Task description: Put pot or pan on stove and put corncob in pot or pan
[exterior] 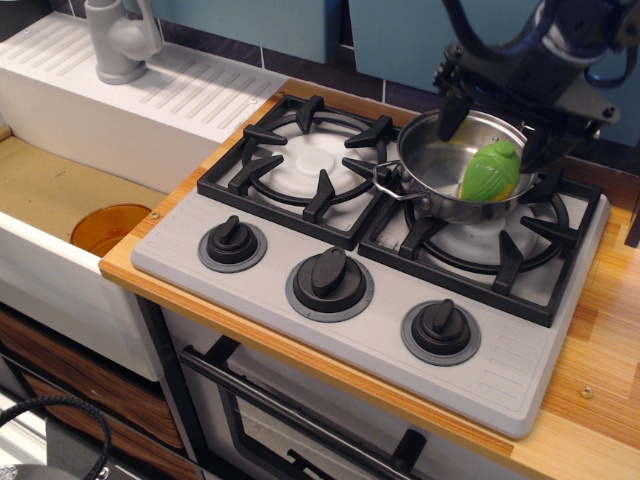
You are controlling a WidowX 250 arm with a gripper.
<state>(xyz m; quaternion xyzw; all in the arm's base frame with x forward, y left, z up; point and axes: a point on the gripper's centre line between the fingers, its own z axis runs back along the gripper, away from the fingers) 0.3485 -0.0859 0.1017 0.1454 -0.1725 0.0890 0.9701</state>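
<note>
- We saw a wooden worktop (600, 330) carrying the stove, with a pale sink (60, 190) sunk in at its left end, an orange drain cover (108, 226) in the basin and a grey tap (118, 38) on the ribbed drainer behind.
- We noted the stove (330, 330), a grey two-burner hob with black grates; its left burner (305, 160) stood bare, showing its white cap.
- Below the worktop's front edge we saw an oven door with a dark handle bar (300, 420).
- We saw the dark robot arm come in from the upper right, its end effector (500, 105) poised over the pot's far rim. Its fingers stood spread wide, one (452, 112) at the pot's back left and the other (548, 140) at the back right, neither touching the corncob.
- We found the pot (440, 165) sitting on the right burner's grate, upright, one wire handle (388, 185) pointing left toward the other burner.
- Three black knobs (330, 275) sat in a row along the stove's front.
- We saw the corncob (490, 172) lying inside the pot, leaning against the right inner wall, its green husk up and a yellow strip along its lower right edge.
</note>
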